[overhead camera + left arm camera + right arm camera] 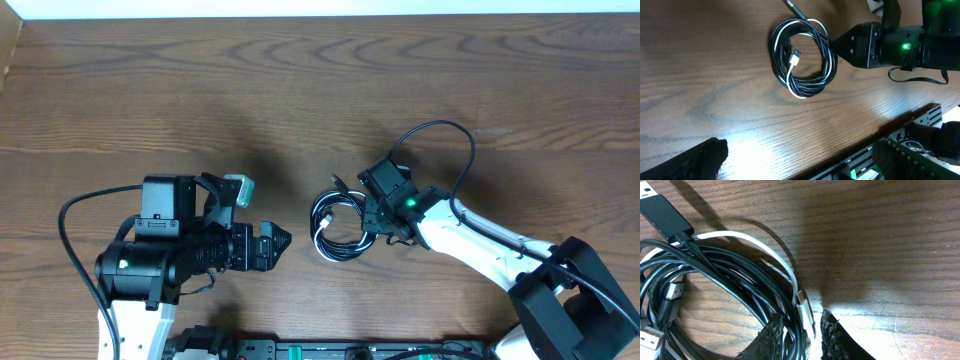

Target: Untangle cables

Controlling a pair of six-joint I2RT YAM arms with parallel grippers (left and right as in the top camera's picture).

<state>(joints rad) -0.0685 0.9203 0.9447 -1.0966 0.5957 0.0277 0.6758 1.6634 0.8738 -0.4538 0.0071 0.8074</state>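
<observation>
The cables (338,225) lie as one tangled coil of black and white cords at the table's middle. The coil also shows in the left wrist view (802,60) and the right wrist view (730,280). My right gripper (374,220) is at the coil's right side. Its fingers (802,322) straddle several black strands and a white plug end (805,310), with a small gap left beside the plug. A black USB plug (662,212) lies at the coil's far side. My left gripper (280,240) is wide open and empty (797,150), to the left of the coil and apart from it.
The right arm's thick black wire (440,130) loops above its wrist. The left arm's wire (70,215) arcs at the far left. A black rail (880,150) runs along the table's front edge.
</observation>
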